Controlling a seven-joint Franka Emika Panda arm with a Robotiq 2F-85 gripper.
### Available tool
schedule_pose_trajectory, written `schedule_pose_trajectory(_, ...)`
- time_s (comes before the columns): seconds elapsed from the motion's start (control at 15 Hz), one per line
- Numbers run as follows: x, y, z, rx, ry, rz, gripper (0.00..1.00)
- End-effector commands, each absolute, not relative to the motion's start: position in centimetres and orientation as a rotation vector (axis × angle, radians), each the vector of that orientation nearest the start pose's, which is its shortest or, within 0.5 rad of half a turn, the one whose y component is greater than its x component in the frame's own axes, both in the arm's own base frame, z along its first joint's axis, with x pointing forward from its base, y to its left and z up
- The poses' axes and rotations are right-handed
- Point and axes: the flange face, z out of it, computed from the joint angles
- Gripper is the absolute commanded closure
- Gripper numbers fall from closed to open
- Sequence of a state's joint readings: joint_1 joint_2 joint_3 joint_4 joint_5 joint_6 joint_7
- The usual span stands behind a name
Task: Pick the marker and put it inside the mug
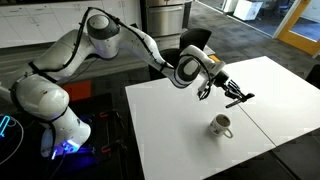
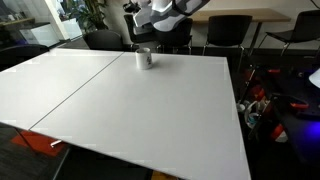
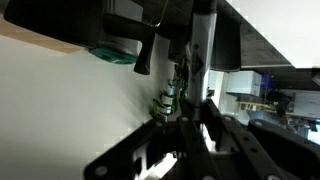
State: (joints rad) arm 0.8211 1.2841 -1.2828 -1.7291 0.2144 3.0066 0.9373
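Marker (image 1: pixel 244 98), thin, silver-grey with a black cap, in pincer (image 1: pixel 237 95)

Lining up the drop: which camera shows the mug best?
In an exterior view the mug stands whole and clearest on the table. In an exterior view across the table it is smaller. The wrist view misses it.

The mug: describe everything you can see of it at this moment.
The mug is small, whitish-grey and ceramic-looking, with a loop handle and a dark inside. It stands upright on the white table, and only the table touches it. The tool hangs higher up, apart from it. Whether anything lies inside cannot be made out.
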Motion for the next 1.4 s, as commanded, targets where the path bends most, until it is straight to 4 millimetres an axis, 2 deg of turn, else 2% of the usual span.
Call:
schedule_pose_trajectory(0.0,71.6,-9.7,29.4,1.961,-0.801,1.296,0.95)
schedule_pose_trajectory(0.53,70.9,-9.7,26.9,1.966,-0.763,1.305,0.95)
schedule_pose_trajectory(1.33,70.4,-10.6,21.8,2.039,-0.724,1.376,0.95)
